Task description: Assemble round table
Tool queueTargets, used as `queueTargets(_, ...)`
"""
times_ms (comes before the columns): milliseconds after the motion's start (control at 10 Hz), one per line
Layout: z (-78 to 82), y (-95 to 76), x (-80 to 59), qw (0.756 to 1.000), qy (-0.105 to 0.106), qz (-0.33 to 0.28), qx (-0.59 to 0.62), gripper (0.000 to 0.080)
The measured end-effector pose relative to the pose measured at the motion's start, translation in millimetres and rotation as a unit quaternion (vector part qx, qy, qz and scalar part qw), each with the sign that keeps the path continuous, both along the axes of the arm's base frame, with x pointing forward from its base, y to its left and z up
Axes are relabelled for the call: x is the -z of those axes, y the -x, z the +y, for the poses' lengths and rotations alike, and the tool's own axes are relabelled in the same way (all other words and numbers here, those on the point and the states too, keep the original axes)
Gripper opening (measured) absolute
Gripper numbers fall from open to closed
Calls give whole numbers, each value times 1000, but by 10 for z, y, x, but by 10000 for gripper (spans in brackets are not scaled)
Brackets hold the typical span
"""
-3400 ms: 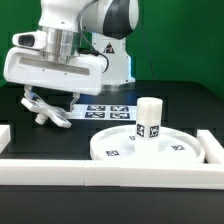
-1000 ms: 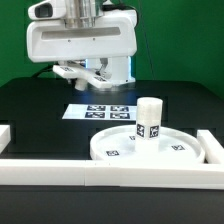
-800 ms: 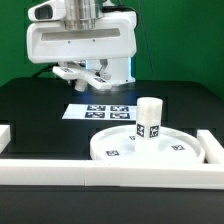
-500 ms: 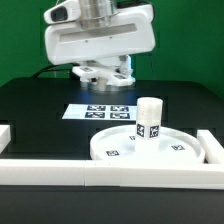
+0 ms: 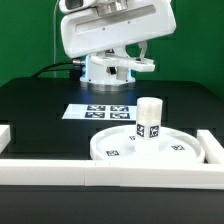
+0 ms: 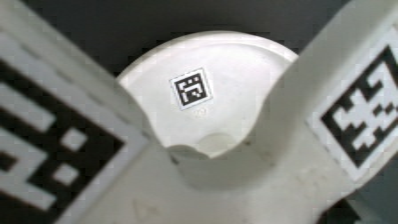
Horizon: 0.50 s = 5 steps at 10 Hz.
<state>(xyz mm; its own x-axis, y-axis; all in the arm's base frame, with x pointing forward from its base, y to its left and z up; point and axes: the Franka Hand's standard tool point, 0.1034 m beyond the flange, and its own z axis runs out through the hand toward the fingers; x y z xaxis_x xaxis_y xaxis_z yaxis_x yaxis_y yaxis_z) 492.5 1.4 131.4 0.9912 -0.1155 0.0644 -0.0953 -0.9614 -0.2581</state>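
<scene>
The large rimmed round disc (image 5: 112, 151) lies at the front right, with the short thick cylinder leg (image 5: 149, 118) standing upright on it. My gripper (image 5: 126, 60) is high above the table, behind the leg, and is shut on the small cross-shaped foot (image 5: 143, 63). In the wrist view the foot (image 6: 214, 185) fills the picture, with tagged arms spreading to both sides. A rounded white tagged part (image 6: 210, 85) shows between the arms; I cannot tell which part it is. My fingers are hidden.
The marker board (image 5: 98, 111) lies flat on the black table behind the disc. Long white border bars run along the front (image 5: 100, 173), at the exterior view's left (image 5: 5, 135) and its right (image 5: 215, 148). The robot base (image 5: 105, 72) stands at the back.
My gripper lifted the foot off the table at the exterior view's left. It has carried it up and toward that view's right, now behind the leg.
</scene>
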Motion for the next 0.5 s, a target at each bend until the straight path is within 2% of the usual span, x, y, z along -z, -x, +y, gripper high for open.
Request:
queueTargets(100, 9, 0, 9, 1000, -1, 1, 0, 403)
queueTargets(200, 109, -43, 19, 1000, -15, 10, -5, 403)
queueTargets(300, 191, -164, 8, 1000, -22, 10, -10, 403)
queueTargets(500, 301, -413, -44, 1000, -21, -6, -21, 403)
